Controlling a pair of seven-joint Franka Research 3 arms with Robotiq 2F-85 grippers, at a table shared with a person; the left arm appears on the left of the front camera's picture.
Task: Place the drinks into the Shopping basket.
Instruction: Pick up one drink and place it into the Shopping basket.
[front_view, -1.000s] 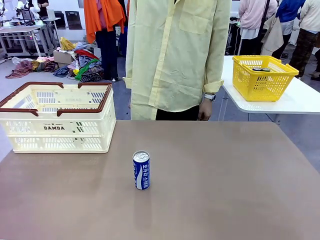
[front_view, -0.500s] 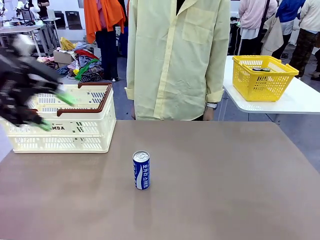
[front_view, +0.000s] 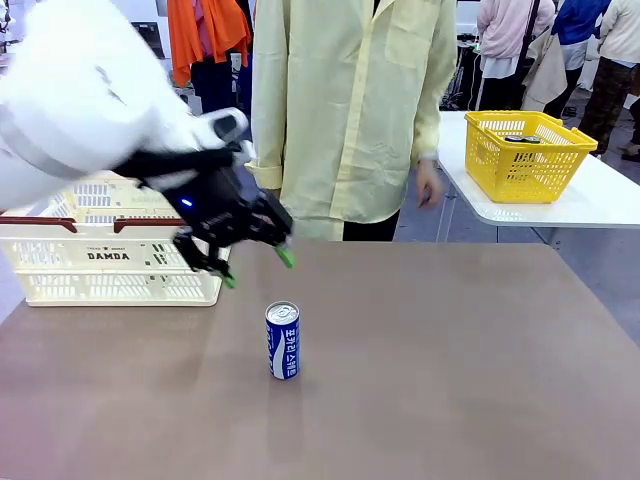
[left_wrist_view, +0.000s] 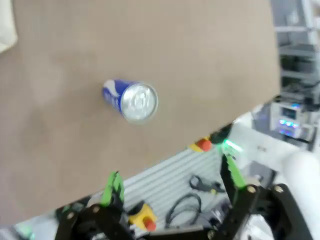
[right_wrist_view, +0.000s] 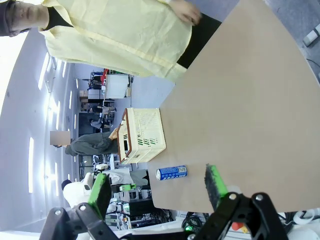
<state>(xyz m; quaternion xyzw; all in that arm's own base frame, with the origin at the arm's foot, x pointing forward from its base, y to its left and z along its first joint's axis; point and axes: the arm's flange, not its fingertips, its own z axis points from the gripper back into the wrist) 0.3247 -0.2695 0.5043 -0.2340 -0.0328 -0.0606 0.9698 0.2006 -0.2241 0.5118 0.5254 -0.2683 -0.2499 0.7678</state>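
A brown counter (front_view: 470, 380) runs between the robot and a person in a pale yellow shirt (front_view: 350, 110) who stands at its far edge. The Shopping basket (front_view: 110, 262) sits at the counter's far left, cream-white and slatted with dark red-brown handles. The robot's white left arm (front_view: 70, 100) crosses in front of the basket and hides much of its inside, so what it holds cannot be told. A smaller yellow mesh basket (front_view: 525, 150) rests on a separate white table to the right and plays no part here.

The left gripper (front_view: 257, 268) hovers above the counter just off the Shopping basket's near right corner. Its jaws are spread wide and empty, green pads angled down. The right gripper (right_wrist_view: 157, 187) hangs well apart from the work, its jaws likewise parted with nothing between them.

A lone blue-and-white drink can (front_view: 282, 340) stands upright near the middle of the counter, on the robot's side of the Shopping basket, touched by nothing.

The step in hand looks like the left arm's approach for the pick. In the left wrist view the can lies ahead of the fingers and off toward one of them. The next move likely calls for centring and lowering the jaws around the can's body. After that they would close, then lift high enough to clear the basket's rim.
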